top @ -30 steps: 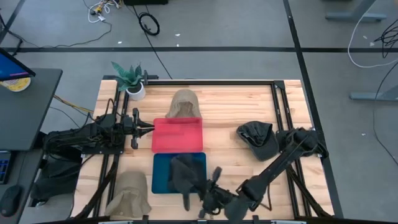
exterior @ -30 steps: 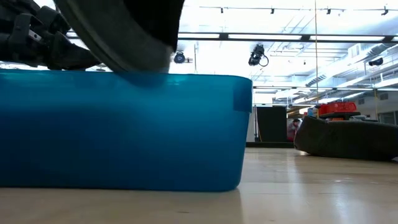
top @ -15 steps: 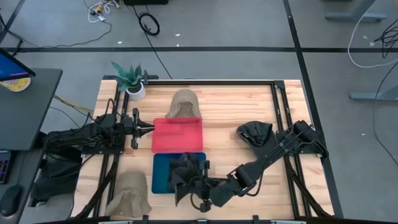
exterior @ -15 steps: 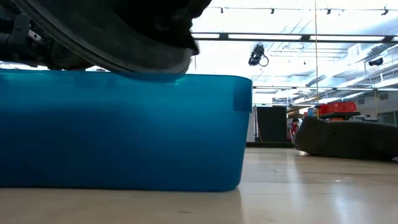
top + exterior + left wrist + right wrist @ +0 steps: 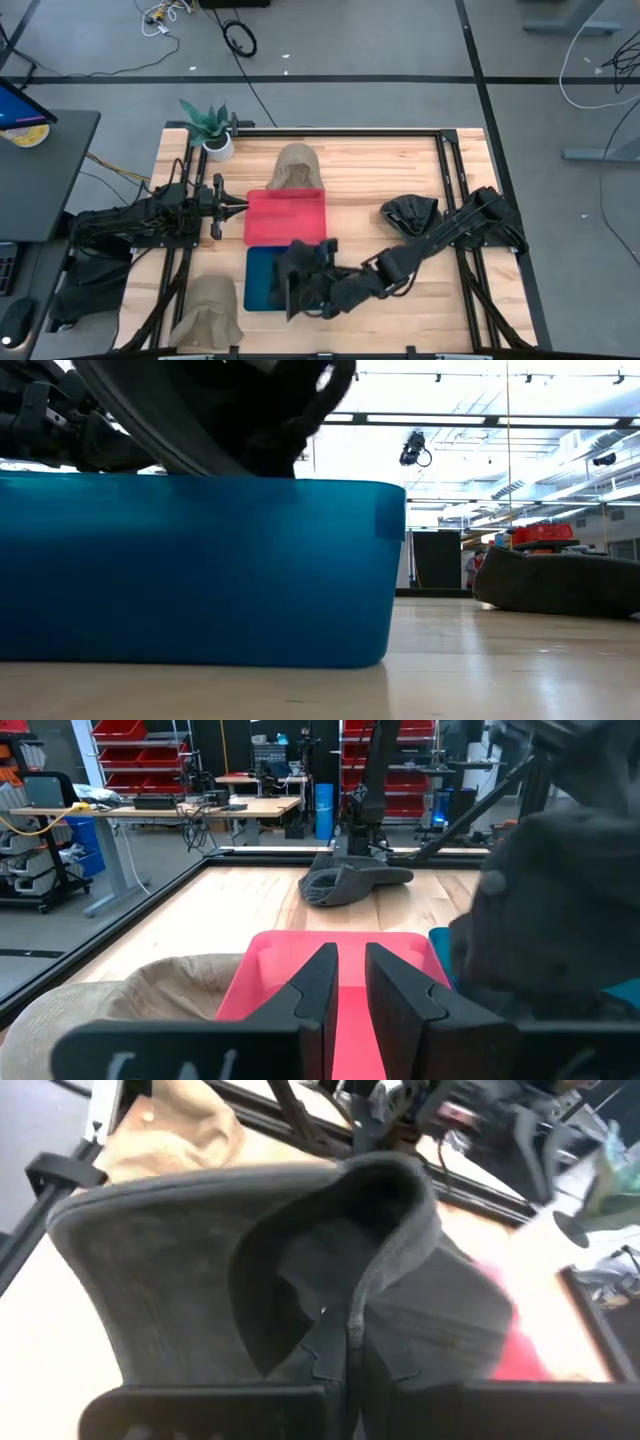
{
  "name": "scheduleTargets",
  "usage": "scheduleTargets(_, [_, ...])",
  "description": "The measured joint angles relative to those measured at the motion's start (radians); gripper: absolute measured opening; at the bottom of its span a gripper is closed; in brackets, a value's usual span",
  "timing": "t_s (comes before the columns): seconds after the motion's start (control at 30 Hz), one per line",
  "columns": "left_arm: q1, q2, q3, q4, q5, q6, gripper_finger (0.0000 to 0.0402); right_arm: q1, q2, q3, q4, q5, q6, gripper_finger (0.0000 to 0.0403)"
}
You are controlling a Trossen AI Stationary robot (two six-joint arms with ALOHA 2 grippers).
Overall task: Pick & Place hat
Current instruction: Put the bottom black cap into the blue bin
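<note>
Looking down from above, the right hand (image 5: 305, 283) is clenched on a dark grey hat (image 5: 297, 268), carrying it over the blue bin (image 5: 258, 282). The hat hangs partly above the bin, not yet lowered in or let go, so the pick looks done and the placing is left. The left hand (image 5: 240, 207) waits just beside the red bin (image 5: 287, 216), fingers close together and grasping nothing. A tan hat (image 5: 296, 166) lies beyond the red bin, another tan hat (image 5: 208, 310) sits near the blue bin, and a second dark hat (image 5: 415, 220) rests well apart on the tabletop (image 5: 370, 170).

From tabletop height, the held hat's dark brim hangs above the blue bin's rim.

From the right wrist, the fingers pinch a fold of the grey hat's brim.
</note>
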Motion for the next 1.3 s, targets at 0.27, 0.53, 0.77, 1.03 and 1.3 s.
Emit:
scheduleTargets(0.27, [0.0, 0.0, 0.0, 0.0, 0.0, 0.0, 0.0058, -0.009, -0.135, 0.0, -0.108, 0.003, -0.054, 0.001])
scheduleTargets(0.53, [0.0, 0.0, 0.0, 0.001, 0.0, 0.0, 0.0058, -0.057, -0.162, 0.0, -0.044, -0.038, -0.205, 0.0009])
scheduleTargets(0.77, [0.0, 0.0, 0.0, 0.001, 0.0, 0.0, 0.0058, -0.099, -0.105, 0.0, -0.048, -0.275, -0.207, 0.0008])
scheduleTargets(1.03, [0.0, 0.0, 0.0, 0.0, 0.0, 0.0, 0.0058, -0.104, 0.028, 0.001, 0.103, -0.416, -0.27, 0.0008])
scheduleTargets(1.3, [0.0, 0.0, 0.0, 0.0, 0.0, 0.0, 0.0058, -0.115, 0.176, 0.0, 0.343, -0.523, -0.356, 0.0008])
